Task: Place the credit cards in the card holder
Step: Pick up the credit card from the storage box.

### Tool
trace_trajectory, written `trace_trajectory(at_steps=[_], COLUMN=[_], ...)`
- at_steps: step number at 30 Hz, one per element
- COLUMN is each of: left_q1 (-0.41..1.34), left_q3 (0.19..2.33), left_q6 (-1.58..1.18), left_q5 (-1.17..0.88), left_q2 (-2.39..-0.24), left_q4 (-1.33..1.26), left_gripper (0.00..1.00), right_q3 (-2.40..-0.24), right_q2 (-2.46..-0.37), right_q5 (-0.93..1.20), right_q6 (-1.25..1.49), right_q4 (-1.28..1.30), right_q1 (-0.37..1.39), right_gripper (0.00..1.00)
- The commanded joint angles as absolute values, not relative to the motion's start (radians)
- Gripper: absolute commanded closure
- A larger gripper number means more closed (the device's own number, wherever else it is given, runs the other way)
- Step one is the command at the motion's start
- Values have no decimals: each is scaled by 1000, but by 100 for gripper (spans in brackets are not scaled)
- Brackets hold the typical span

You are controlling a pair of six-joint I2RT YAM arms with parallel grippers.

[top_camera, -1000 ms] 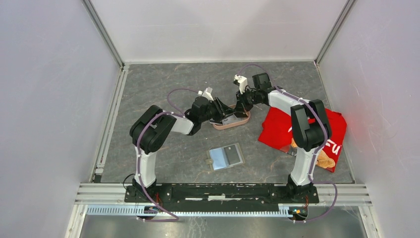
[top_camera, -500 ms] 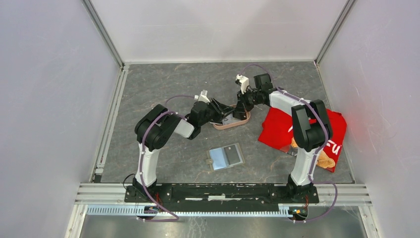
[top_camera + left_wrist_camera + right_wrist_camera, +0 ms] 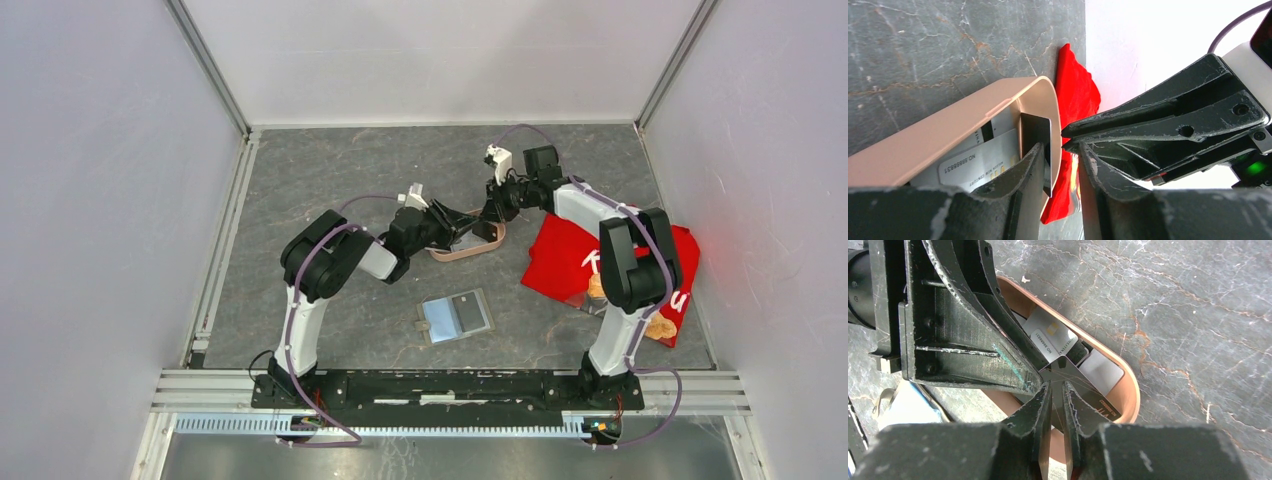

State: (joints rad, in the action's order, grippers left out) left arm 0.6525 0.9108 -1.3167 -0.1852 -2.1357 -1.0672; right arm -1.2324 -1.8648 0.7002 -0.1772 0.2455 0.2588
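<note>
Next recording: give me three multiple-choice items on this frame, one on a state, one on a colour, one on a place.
1. The olive-grey square folding wallet lies: A folded shut; B on edge; C opened flat.
2. The crumpled bag beside the right arm is: A blue; B red; C green.
3. The left gripper and right gripper meet at: A the pink oval plastic tray holding credit cards; B the wallet; C the bag.

Answers: 1 C, both inner panels face up. 2 B, it is plainly red in the top view. 3 A, both wrist views show the other gripper's tips at the tray.
</note>
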Motion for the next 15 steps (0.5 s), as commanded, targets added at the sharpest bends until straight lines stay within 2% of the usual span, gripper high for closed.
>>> trace_trajectory(at_steps=[1,10,13,15], left_q1=[662,668,669,667], left_q3=[952,1056,1063,1067], left_q6=[-1302,-1113,-1051,-1007], left_q5=[-190,-214,-216,-216], left_q2=[-2142,-2126,-2110,-2083], left_q4=[-1043,-766,-738,-730], left_gripper=[64,81,96,98], right_q3=[-1246,-1260,-1261,-1262], right_q2=[-1804,-1767,-1747,-1730], right_q5=[723,713,713,722], right_q6=[-238,-309,-331,-355], right_q4=[252,301,315,327], right_q1=[248,224,214,209], right_gripper=[81,80,80,78])
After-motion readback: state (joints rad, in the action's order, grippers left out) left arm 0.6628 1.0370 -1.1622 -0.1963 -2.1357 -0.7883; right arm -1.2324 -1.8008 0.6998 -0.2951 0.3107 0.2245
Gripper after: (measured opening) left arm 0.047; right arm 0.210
